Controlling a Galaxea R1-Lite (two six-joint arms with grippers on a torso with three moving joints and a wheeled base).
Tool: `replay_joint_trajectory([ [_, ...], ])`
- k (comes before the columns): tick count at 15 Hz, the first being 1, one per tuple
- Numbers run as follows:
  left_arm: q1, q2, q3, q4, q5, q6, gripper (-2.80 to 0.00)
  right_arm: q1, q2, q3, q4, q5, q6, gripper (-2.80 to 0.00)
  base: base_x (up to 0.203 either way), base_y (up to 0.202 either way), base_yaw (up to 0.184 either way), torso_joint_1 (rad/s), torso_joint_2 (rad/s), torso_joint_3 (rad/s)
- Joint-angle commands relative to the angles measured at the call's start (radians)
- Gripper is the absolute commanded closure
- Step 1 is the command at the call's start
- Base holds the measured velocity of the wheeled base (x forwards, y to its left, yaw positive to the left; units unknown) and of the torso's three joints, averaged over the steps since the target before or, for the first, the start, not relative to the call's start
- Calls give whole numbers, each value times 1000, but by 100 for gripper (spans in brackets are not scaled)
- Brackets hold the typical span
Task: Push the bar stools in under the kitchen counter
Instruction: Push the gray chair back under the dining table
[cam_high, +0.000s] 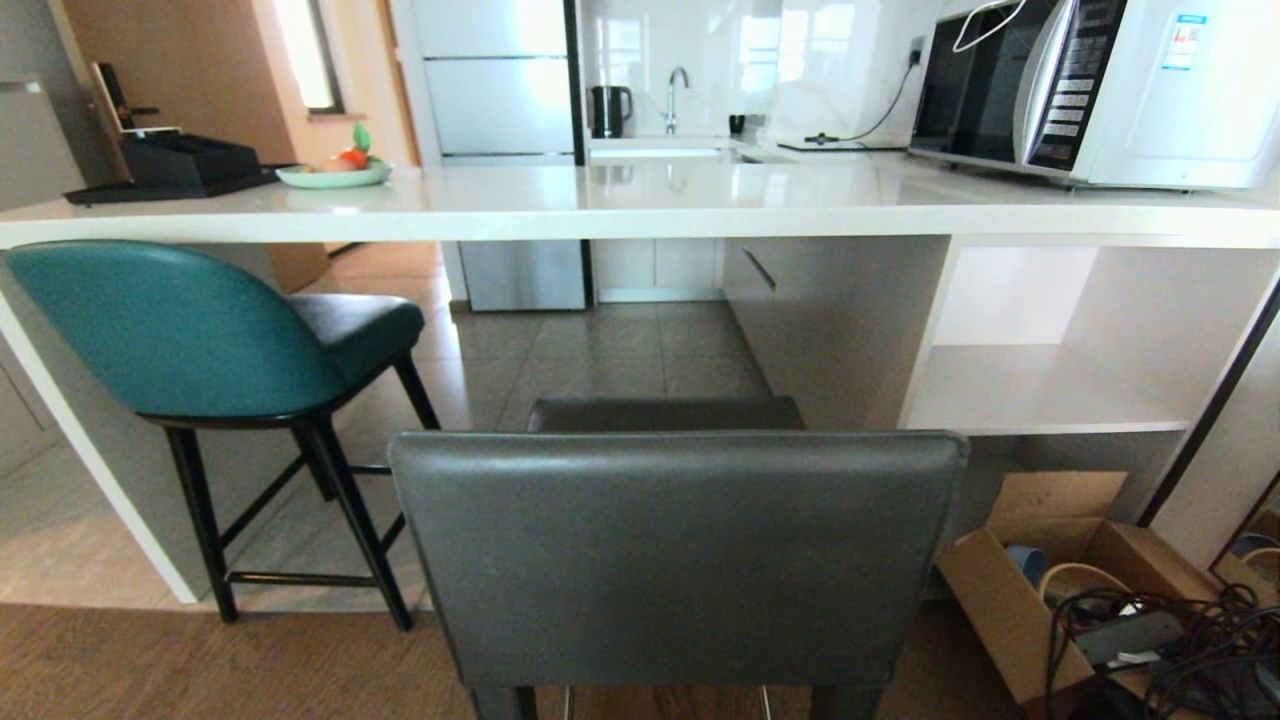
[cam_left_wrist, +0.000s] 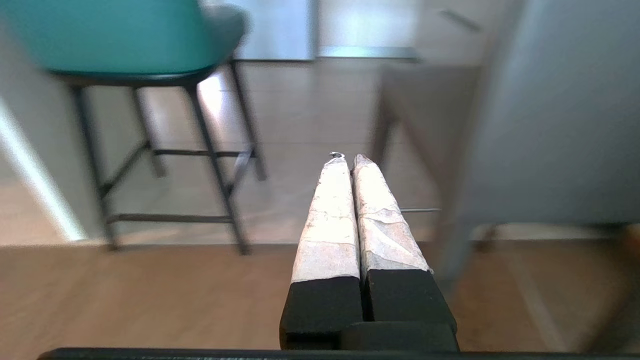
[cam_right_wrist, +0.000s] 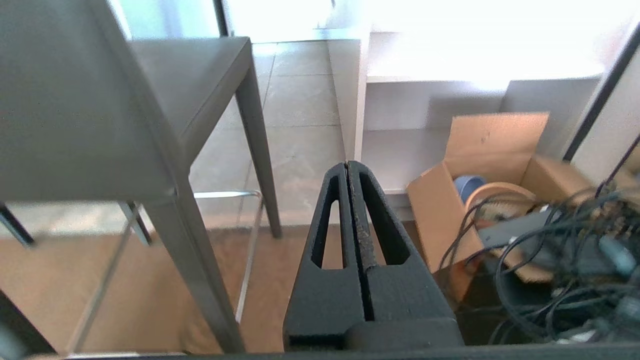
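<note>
The boxy grey bar stool (cam_high: 672, 560) stands right before me, its back toward me and its seat short of the kitchen counter (cam_high: 640, 205). The teal bar stool (cam_high: 190, 330) with thin black legs stands at the left, turned sideways, its seat partly under the white top. Neither arm shows in the head view. My left gripper (cam_left_wrist: 349, 159) is shut and empty, low beside the grey stool's (cam_left_wrist: 550, 135) left side, with the teal stool (cam_left_wrist: 120, 35) ahead. My right gripper (cam_right_wrist: 347, 165) is shut and empty, low at the right of the grey stool (cam_right_wrist: 80, 115).
An open cardboard box (cam_high: 1040, 570) with bowls and a tangle of black cables (cam_high: 1180, 640) lie on the floor at the right, under the counter's open shelves (cam_high: 1040, 390). A microwave (cam_high: 1090, 90), a fruit plate (cam_high: 333, 172) and a black tray (cam_high: 175, 165) sit on the counter.
</note>
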Motion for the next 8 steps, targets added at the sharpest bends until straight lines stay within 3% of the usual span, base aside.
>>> replay_joint_trajectory([
  [1,-1,216,-99,-15,-81,-17,0,2,93,-72,1,36,27,0,0,0,0,0,0,0],
  [4,-1,467,-137,-151,-187,-27,0,26,309,-227,0,84,115,0,0,0,0,0,0,0],
  [8,-60,774,-166,-373,-220,-21,0,39,601,-322,-107,122,143,0,0,0,0,0,0,0],
])
